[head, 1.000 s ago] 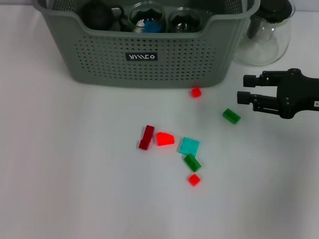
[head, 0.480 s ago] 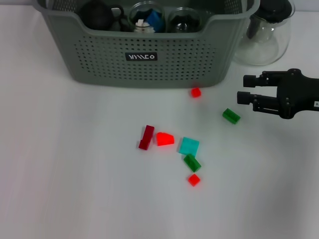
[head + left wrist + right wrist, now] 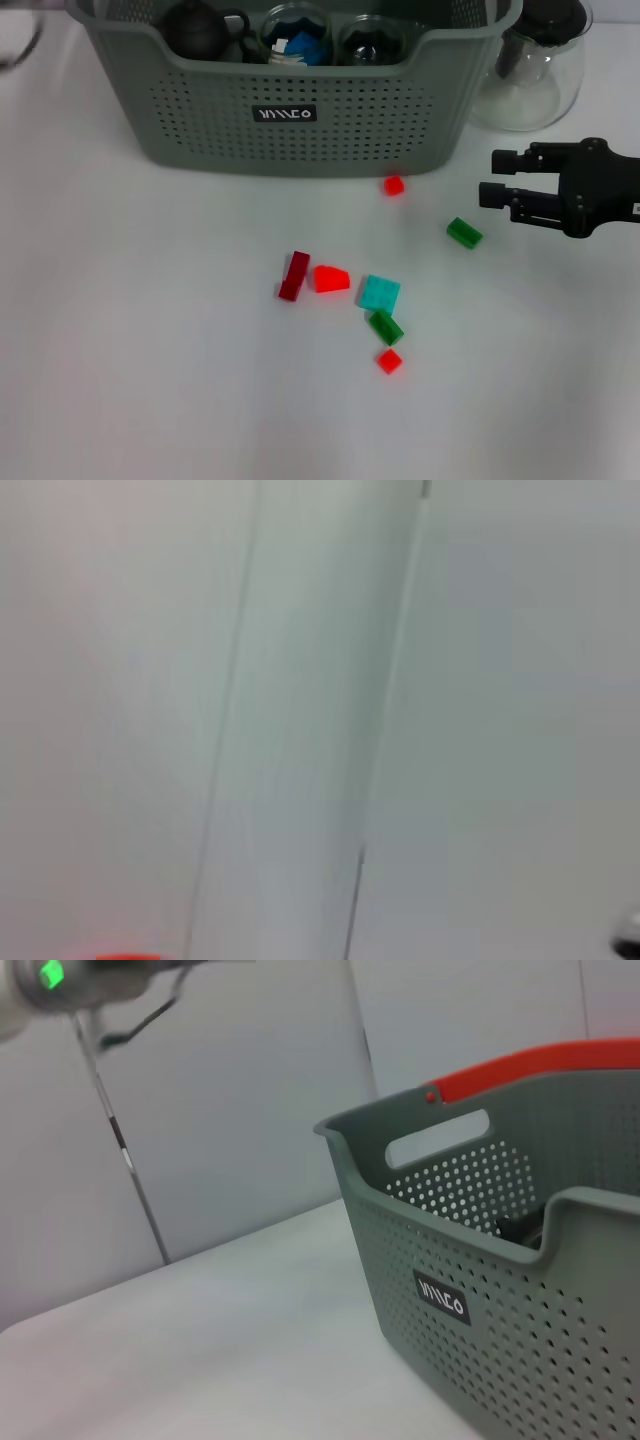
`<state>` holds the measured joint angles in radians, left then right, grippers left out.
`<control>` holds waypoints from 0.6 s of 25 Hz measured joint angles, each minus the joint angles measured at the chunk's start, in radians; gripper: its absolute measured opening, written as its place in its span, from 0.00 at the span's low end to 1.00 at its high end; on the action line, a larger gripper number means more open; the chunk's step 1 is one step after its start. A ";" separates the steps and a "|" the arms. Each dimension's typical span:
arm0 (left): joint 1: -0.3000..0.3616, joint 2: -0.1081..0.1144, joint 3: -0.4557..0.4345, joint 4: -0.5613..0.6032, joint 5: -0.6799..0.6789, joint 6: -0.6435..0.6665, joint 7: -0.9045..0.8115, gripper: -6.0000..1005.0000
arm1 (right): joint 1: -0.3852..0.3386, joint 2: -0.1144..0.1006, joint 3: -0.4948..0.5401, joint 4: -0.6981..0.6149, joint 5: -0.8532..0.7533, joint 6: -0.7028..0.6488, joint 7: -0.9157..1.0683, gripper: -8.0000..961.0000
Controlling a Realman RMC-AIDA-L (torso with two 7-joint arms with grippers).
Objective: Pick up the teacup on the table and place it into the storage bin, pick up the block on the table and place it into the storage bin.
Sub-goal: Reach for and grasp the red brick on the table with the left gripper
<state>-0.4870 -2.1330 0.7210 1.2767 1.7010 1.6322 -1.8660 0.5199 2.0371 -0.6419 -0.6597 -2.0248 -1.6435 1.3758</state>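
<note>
The grey-green storage bin (image 3: pixel 290 110) stands at the back of the white table and also fills the right wrist view (image 3: pixel 480 1350). Inside it sit a dark teapot (image 3: pixel 196 30) and two glass teacups (image 3: pixel 295 32), one holding a blue piece (image 3: pixel 312 46). Several blocks lie on the table in front: a small red one (image 3: pixel 393 185), a green one (image 3: pixel 464 233), a dark red one (image 3: pixel 293 276), a bright red one (image 3: pixel 331 279), a teal one (image 3: pixel 379 293). My right gripper (image 3: pixel 492 178) hovers open and empty, just right of the green block. My left gripper is out of view.
A clear glass pitcher (image 3: pixel 530 70) with a dark lid stands right of the bin, behind my right gripper. Another green block (image 3: pixel 385 327) and a red one (image 3: pixel 389 361) lie nearer the front. An orange-red edge (image 3: pixel 540 1065) shows behind the bin.
The blue piece in the glass cup has shifted. A faint blur has appeared at the top left corner. My right gripper has barely moved.
</note>
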 joint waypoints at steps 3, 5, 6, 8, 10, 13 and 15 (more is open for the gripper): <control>0.086 -0.023 -0.095 -0.115 0.026 0.147 0.246 0.61 | -0.002 0.000 0.001 0.000 0.002 0.001 0.006 0.55; 0.131 -0.034 -0.118 -0.209 0.082 0.184 0.404 0.60 | -0.004 0.000 0.005 0.000 0.005 0.001 0.007 0.55; 0.145 -0.038 -0.122 -0.250 0.110 0.184 0.476 0.60 | -0.004 0.000 0.009 0.000 0.007 0.001 0.008 0.55; 0.167 -0.042 -0.127 -0.355 0.167 0.175 0.614 0.59 | -0.001 0.000 0.019 0.000 0.007 -0.001 0.010 0.55; 0.169 -0.042 -0.135 -0.466 0.231 0.147 0.730 0.59 | 0.004 0.000 0.040 0.000 0.007 -0.009 0.013 0.55; 0.151 -0.037 -0.137 -0.593 0.311 0.058 0.845 0.58 | 0.007 -0.001 0.045 -0.001 0.007 -0.012 0.018 0.55; 0.140 -0.037 -0.132 -0.648 0.338 -0.006 0.883 0.57 | 0.009 -0.002 0.045 -0.002 0.008 -0.012 0.029 0.55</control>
<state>-0.3469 -2.1702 0.5886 0.6288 2.0390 1.6264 -0.9827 0.5290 2.0352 -0.5966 -0.6622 -2.0172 -1.6558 1.4049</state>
